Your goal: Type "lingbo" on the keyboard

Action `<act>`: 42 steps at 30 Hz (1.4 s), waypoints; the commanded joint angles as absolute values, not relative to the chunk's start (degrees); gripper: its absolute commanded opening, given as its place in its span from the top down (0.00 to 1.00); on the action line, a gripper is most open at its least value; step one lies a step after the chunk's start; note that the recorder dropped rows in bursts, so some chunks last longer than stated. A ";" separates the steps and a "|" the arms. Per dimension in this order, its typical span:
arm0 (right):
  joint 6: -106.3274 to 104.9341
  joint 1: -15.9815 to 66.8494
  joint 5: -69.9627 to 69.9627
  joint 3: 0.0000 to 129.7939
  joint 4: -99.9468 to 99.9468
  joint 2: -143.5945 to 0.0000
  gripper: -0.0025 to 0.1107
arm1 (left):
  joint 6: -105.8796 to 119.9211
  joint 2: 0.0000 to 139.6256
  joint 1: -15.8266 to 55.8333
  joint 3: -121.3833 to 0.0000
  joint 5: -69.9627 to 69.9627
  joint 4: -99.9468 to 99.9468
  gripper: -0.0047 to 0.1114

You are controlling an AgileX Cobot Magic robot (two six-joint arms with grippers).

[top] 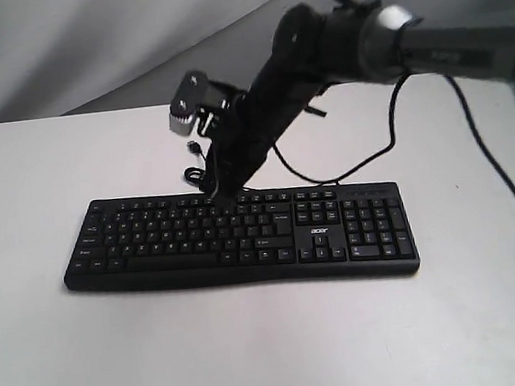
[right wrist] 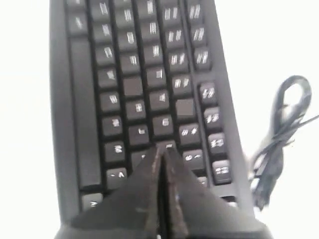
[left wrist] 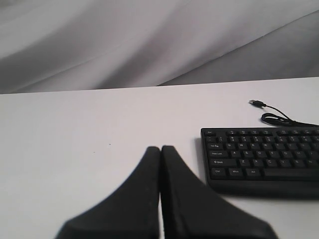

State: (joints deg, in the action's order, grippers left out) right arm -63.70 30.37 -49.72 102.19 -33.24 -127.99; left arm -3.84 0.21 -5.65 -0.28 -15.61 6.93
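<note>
A: Starting at the near edge: noted bare table, then keyboard lying flat mid-table, long axis 9 to 3, number pad at the 3 end.
B: Confirmed. Placing right gripper?
A: Reaching in from 2 o'clock across the middle, tip down over the upper letter rows, left of keyboard centre. With fingers pressed together, clamping nothing. Cannot tell whether touching a key or just above. Cannot read legends under the tip, too blurred.
B: And left gripper?
A: With fingers together too, and empty. Sitting off the keyboard's 9 end, clear of the keys. Not seen in the exterior view.
B: So judging right as the nearer arm for "lingbo"?
A: Yes, as judgement only. Expect stepping along the 9–3 axis inside the letter block, with small shifts between rows.
B: Behind?
A: Logged cable coiled at 12 of the tip, just past the far edge, then grey cloth beyond. Worth keeping off the coil.
</note>
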 commanded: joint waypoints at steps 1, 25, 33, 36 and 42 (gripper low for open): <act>-58.50 30.25 -52.62 102.06 -29.91 -118.42 0.98 | -3.96 0.00 -5.71 0.00 -15.23 6.71 0.96; -16.41 28.60 -37.62 99.81 -19.57 -95.19 0.98 | -3.96 0.00 -5.71 0.00 -15.23 6.71 0.96; -14.35 28.49 -16.42 78.58 -13.02 -76.72 0.98 | -3.96 0.00 -5.71 0.00 -15.23 6.71 0.96; -14.35 26.16 -8.97 68.15 -11.15 -68.77 0.98 | -3.96 0.00 -5.71 0.00 -15.23 6.71 0.96; -14.23 13.03 -4.79 50.27 -18.40 -55.65 0.98 | -3.96 0.00 -5.71 0.00 -15.23 6.71 0.96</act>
State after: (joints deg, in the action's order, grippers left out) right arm -14.37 18.72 -6.89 57.21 -14.89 -60.80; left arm -3.84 0.21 -5.65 -0.28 -15.61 6.93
